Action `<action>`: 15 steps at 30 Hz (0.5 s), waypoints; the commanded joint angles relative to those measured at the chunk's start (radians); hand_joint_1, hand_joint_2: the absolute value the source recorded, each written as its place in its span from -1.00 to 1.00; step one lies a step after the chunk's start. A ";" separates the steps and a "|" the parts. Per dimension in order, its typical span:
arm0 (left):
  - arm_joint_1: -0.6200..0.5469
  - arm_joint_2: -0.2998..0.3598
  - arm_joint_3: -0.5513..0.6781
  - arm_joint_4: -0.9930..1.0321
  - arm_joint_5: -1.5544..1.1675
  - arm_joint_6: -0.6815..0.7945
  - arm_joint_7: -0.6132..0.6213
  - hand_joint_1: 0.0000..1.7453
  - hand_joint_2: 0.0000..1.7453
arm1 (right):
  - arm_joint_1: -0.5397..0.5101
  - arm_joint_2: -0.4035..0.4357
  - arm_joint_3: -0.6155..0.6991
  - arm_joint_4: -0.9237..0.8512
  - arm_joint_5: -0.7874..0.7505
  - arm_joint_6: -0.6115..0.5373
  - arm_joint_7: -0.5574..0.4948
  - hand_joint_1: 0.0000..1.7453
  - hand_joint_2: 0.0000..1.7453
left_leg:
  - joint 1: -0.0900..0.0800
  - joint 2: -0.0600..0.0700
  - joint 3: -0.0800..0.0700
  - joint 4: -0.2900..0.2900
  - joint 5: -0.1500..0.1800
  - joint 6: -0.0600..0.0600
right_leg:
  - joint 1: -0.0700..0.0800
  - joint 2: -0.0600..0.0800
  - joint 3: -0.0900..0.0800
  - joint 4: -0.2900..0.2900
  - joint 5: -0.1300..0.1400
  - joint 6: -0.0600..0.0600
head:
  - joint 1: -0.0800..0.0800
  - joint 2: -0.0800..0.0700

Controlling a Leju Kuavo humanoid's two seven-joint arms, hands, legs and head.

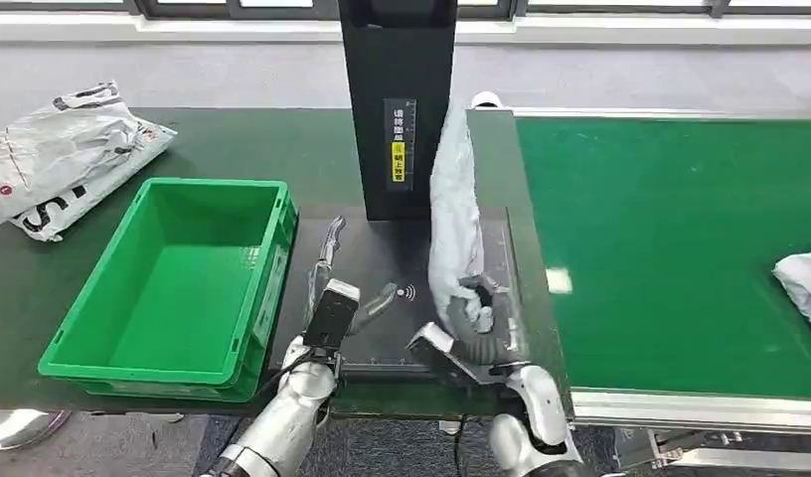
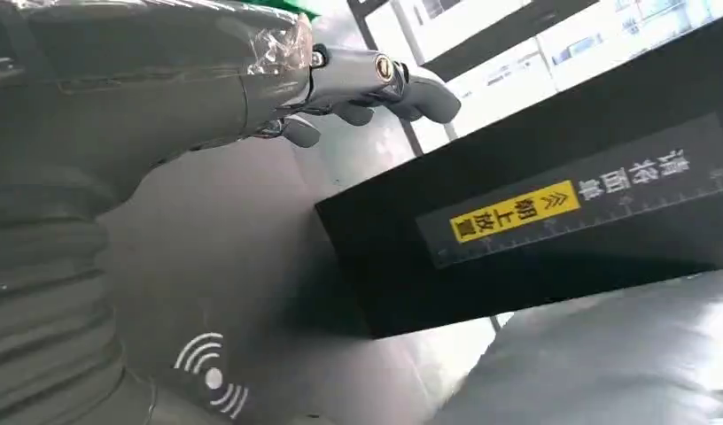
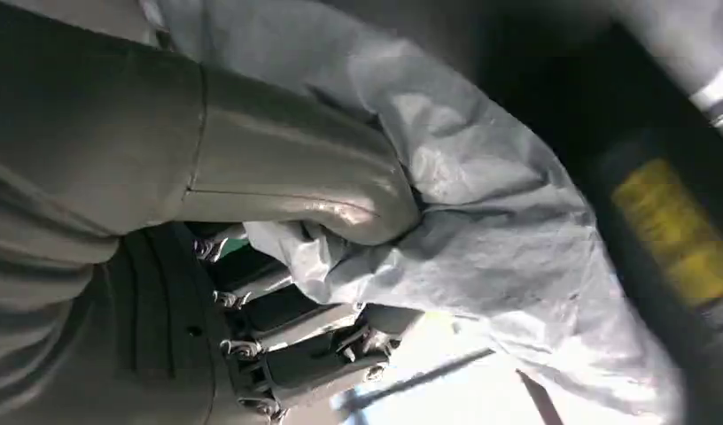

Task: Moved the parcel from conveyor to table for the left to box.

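Observation:
A grey plastic parcel (image 1: 454, 204) stands upright over the dark scanner pad (image 1: 382, 260), next to the black scanner column (image 1: 398, 104). My right hand (image 1: 474, 323) grips the parcel's lower end; the right wrist view shows thumb and fingers (image 3: 322, 354) closed around the crumpled parcel (image 3: 482, 212). My left hand (image 1: 334, 298) hovers over the pad with fingers apart and nothing in it, just right of the empty green box (image 1: 173, 280). In the left wrist view the left hand's fingers (image 2: 376, 84) stretch toward the black column (image 2: 553, 221).
White parcels (image 1: 59, 154) lie on the dark green table (image 1: 243, 139) at the far left. The green conveyor belt (image 1: 680, 238) runs on the right, with another grey parcel (image 1: 804, 278) at its right edge. A metal conveyor frame (image 1: 700, 407) borders the near side.

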 commanded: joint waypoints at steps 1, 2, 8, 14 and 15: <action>-0.043 0.020 0.047 0.042 0.005 -0.001 -0.001 -1.00 1.00 | -0.027 -0.022 0.111 0.047 -0.019 -0.003 0.002 1.00 1.00 | 0.000 0.001 0.002 -0.001 0.000 0.000 | 0.000 0.001 0.001 -0.001 0.000 -0.001 | 0.000 0.000; -0.043 0.020 0.047 0.042 0.005 -0.001 -0.001 -1.00 1.00 | -0.027 -0.022 0.111 0.047 -0.019 -0.003 0.002 1.00 1.00 | 0.000 0.001 0.002 -0.001 0.000 0.000 | 0.001 0.001 0.001 -0.001 0.000 0.000 | 0.000 0.000; -0.044 0.021 0.044 0.043 0.007 -0.003 -0.002 -1.00 1.00 | -0.025 -0.023 0.118 0.044 -0.023 0.019 0.012 1.00 1.00 | 0.001 0.001 0.001 -0.001 0.000 0.000 | 0.001 0.001 0.001 -0.001 0.000 0.000 | 0.000 0.000; -0.044 0.021 0.044 0.043 0.007 -0.003 -0.002 -1.00 1.00 | -0.025 -0.023 0.118 0.044 -0.023 0.019 0.012 1.00 1.00 | 0.001 0.002 0.001 -0.001 0.000 0.000 | 0.001 0.001 0.001 -0.001 0.001 0.000 | 0.000 0.000; -0.044 0.021 0.044 0.043 0.007 -0.003 -0.002 -1.00 1.00 | -0.025 -0.023 0.118 0.044 -0.023 0.019 0.012 1.00 1.00 | 0.000 0.002 0.002 -0.001 0.000 0.000 | 0.000 0.002 0.001 -0.001 0.001 0.000 | 0.000 0.000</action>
